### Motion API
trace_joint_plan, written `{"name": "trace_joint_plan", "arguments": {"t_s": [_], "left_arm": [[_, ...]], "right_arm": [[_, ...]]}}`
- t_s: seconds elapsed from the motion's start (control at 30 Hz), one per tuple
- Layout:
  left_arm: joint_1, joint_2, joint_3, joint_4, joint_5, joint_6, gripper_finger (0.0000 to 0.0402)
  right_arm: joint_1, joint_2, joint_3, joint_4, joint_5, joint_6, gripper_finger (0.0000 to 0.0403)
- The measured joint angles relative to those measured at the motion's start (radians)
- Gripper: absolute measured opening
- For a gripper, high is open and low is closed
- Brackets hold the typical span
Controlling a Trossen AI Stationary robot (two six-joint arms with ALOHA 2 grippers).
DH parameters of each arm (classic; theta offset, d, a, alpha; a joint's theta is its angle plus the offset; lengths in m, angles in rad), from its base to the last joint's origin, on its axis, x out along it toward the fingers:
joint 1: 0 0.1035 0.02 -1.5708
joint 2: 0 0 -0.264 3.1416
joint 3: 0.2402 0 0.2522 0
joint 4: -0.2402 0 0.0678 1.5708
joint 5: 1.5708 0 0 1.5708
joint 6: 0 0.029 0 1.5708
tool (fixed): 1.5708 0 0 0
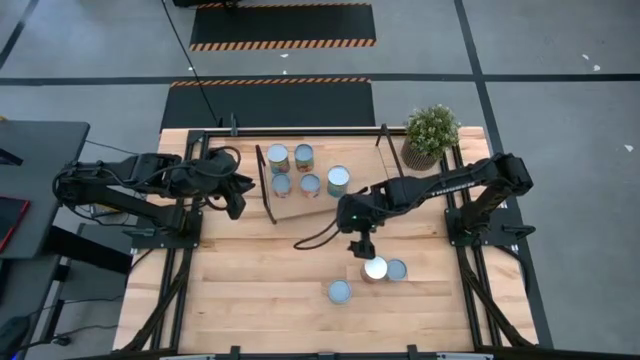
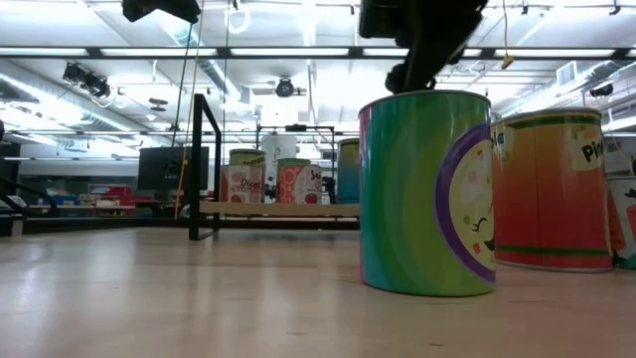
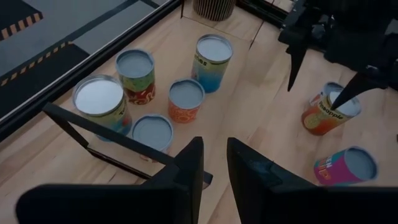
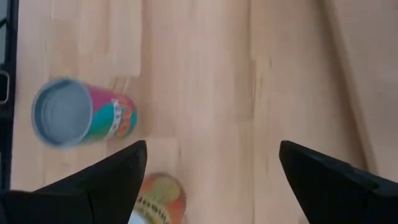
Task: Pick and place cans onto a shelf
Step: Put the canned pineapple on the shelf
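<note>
Right tool: the dark two-finger right tool (image 1: 360,246) hangs over the middle of the pale wooden desk (image 1: 250,300), its fingers (image 4: 102,180) spread wide with nothing between them, just above the orange-labelled tin with a silvery top (image 1: 375,268).
Left tool: the dark left tool (image 1: 237,197) waits at the shelf's 9 o'clock end, its fingers (image 3: 186,171) close together with a narrow gap, holding nothing.
Loose tins: three stand on the bare desk. From the orange tin, a blue-grey-topped tin (image 1: 397,270) touches it at 3 o'clock, and the rainbow-striped tin (image 1: 340,291) stands near at 7 o'clock.
Shelf: the slanted light-wood board with black rod end frames (image 1: 325,205) lies at the desk's 12 o'clock side.
Tins on shelf: five (image 1: 303,171), upright, in a loose cluster toward its 9 o'clock half.
Count: eight tins, one shelf, two tools, one potted green plant (image 1: 431,134) at the 1 o'clock corner.
Progress: by my reckoning five of eight are placed and three remain; the orange tin looks next in line.
</note>
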Motion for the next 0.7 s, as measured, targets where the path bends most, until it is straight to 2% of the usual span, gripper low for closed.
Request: {"name": "trace_joint_plan", "arguments": {"t_s": [0.27,0.5,0.7], "left_arm": [[0.000,0.000,0.000,0.002,0.000,0.000,0.0078],[0.000,0.000,0.000,0.002,0.000,0.000,0.0078],[0.000,0.000,0.000,0.004,0.000,0.000,0.0078]], "right_arm": [[0.049,-0.007,0.000,0.000,-0.014,0.044,0.0373],[0.090,0.002,-0.011,0.057,0.053,-0.056,0.0373],[0.091,0.003,-0.030,0.041,0.056,0.000,0.0373]]}}
